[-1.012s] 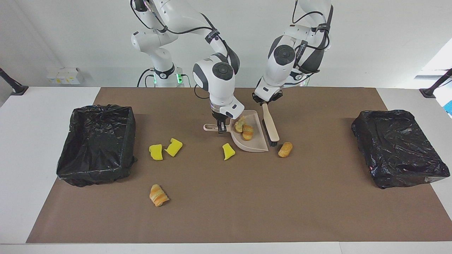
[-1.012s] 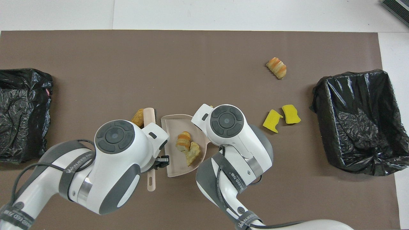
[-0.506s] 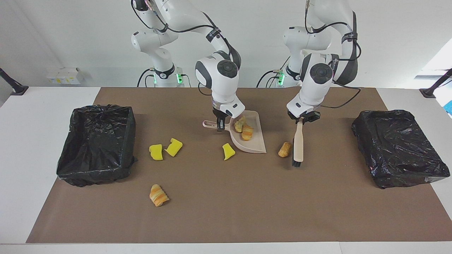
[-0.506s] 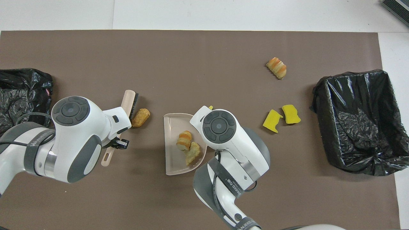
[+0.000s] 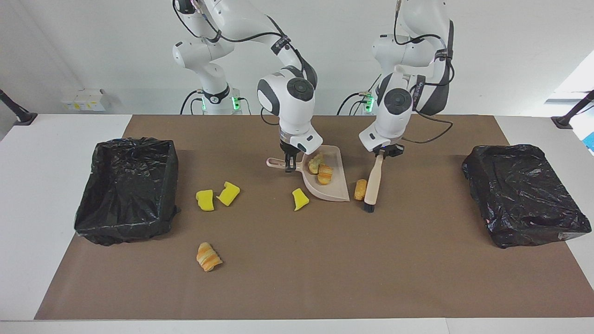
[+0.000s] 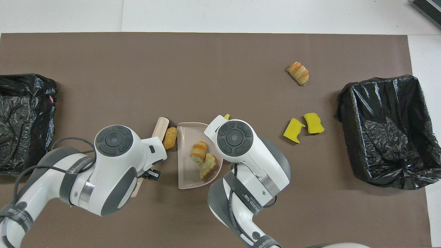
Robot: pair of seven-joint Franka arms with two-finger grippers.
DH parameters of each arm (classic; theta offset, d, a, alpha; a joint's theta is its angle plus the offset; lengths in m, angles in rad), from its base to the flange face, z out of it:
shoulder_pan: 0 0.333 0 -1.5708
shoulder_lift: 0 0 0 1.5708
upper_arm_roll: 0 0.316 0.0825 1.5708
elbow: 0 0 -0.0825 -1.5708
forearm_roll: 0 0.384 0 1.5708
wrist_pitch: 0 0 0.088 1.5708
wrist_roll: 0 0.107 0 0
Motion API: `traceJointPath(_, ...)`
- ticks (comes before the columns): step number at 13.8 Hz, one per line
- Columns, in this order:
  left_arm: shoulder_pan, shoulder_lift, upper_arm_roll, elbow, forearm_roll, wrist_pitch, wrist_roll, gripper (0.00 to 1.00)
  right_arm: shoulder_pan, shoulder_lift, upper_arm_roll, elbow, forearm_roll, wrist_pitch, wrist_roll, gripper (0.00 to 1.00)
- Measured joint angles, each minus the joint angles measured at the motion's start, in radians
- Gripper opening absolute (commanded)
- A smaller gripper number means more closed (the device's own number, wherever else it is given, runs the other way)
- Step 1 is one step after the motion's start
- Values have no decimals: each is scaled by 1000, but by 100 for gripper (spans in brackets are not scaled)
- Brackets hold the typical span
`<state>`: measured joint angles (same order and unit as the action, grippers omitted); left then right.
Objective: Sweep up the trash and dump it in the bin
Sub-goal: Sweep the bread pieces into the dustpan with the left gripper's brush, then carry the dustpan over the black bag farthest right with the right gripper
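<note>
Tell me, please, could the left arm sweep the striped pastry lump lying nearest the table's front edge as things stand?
Probably not soon: the left gripper is shut on the brush, busy by the dustpan; the striped pastry lump lies toward the right arm's end.

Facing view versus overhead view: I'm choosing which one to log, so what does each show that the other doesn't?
Only the facing view shows the right gripper shut on the dustpan handle and most of the yellow sponge chunk. Only the overhead view shows the brown lump touching the dustpan's open edge. Both show the left gripper holding the brush against that lump, and two pieces in the pan.
</note>
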<state>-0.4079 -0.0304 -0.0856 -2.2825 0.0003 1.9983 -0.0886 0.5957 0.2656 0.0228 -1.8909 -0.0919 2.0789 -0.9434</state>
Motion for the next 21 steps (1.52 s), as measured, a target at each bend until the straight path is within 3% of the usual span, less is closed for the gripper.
traceJointPath(4,-129,-25,-7,-9,-79,-5,-173,0,-2,1,-4,-35,-5,42,0,0)
traceJointPath(11,-124,-48,18,18,-81,-99,-288,0,-23,-7,-5,-33,-5,64,0,0)
traceJointPath(14,-122,-117,21,43,-81,-160,-383,0,-52,-51,-5,-29,-5,44,-1,0)
traceJointPath(18,-142,-219,5,25,-83,-234,-442,0,-164,-133,-7,-8,-2,-46,-116,0)
traceJointPath(21,-244,-245,-3,-23,-112,-223,-570,0,-294,-154,-13,61,16,-156,-284,0)
